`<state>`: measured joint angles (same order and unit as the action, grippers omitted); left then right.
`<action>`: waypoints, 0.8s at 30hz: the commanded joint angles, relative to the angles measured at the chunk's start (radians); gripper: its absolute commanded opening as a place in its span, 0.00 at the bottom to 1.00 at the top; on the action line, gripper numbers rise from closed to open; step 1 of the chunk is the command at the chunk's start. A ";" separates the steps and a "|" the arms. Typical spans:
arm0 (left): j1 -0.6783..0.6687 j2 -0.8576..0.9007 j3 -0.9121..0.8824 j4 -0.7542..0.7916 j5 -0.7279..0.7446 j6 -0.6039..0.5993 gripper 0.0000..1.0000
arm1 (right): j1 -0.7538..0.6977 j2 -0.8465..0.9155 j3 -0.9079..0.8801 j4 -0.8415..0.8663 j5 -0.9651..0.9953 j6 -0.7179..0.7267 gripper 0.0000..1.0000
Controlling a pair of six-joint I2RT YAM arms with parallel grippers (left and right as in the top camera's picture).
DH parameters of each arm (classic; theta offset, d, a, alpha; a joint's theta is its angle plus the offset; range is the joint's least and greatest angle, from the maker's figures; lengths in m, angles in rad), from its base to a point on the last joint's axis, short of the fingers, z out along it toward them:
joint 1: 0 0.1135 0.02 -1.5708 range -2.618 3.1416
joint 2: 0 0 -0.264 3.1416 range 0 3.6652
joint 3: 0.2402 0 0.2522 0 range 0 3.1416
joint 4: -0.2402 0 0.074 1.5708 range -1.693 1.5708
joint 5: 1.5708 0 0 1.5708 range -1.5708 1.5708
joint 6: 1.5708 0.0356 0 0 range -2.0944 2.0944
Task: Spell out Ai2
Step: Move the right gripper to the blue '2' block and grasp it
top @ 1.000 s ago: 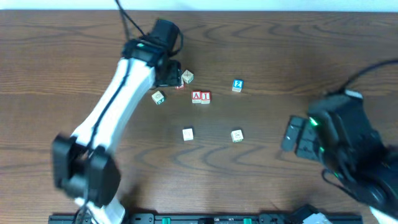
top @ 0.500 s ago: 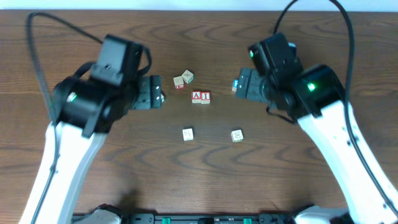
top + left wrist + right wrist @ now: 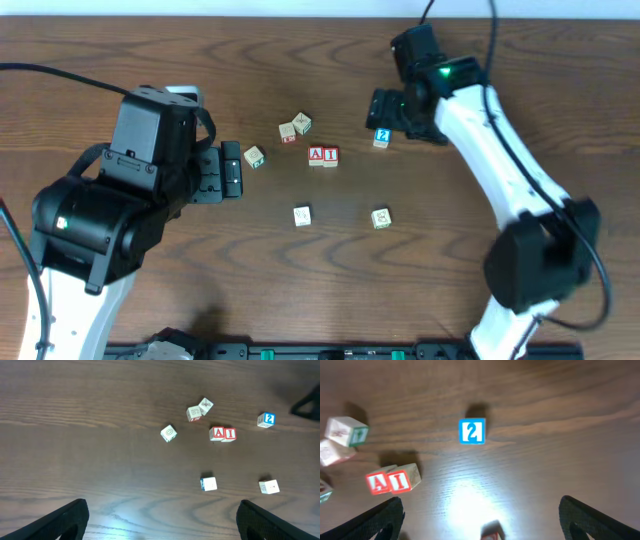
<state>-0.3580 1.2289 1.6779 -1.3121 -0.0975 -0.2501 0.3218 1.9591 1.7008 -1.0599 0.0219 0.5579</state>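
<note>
1. Counter [image 3: 100,60]: dark brown wood grain, flat, with a slight sheen under the wrist lights.

2. Left arm [image 3: 110,210]: white and black casing, standing to the left of the cubes. We log the left jaws as spread to full width with nothing in them; the dark fingertips [image 3: 60,520] sit at the bottom corners of the left wrist view.

3. Right arm [image 3: 500,130]: same build, reaching in over the far right of the group. The right jaws are likewise wide apart and empty, hanging just beside and above the 2 cube [image 3: 381,137].

4. A cube [image 3: 317,154] and I cube [image 3: 330,155]: small wooden cubes with red letters, touching side by side near the counter's middle.

5. The 2 cube: blue numeral, alone, apart from the I cube on its right and a little farther back.

6. Pale cubes [image 3: 302,215]: several scattered around, faintly marked, not wanted.

Handling, in our judgement: light, rigid, smooth-faced and square-edged, not fragile, and liable to skid or twist if pinched off-centre. We would take the 2 cube across two opposite flat sides, all of which stand free.
</note>
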 commanded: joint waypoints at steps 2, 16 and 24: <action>0.000 0.002 0.010 -0.006 -0.014 0.000 0.95 | 0.004 0.096 0.007 0.034 -0.056 -0.018 0.96; 0.000 0.002 0.010 -0.022 -0.014 0.000 0.95 | 0.005 0.225 0.007 0.145 0.000 -0.043 0.81; 0.000 0.006 0.010 -0.023 -0.013 -0.001 0.95 | 0.004 0.237 0.006 0.151 0.050 -0.043 0.70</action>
<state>-0.3580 1.2285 1.6779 -1.3308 -0.0975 -0.2501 0.3229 2.1715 1.7008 -0.9108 0.0364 0.5228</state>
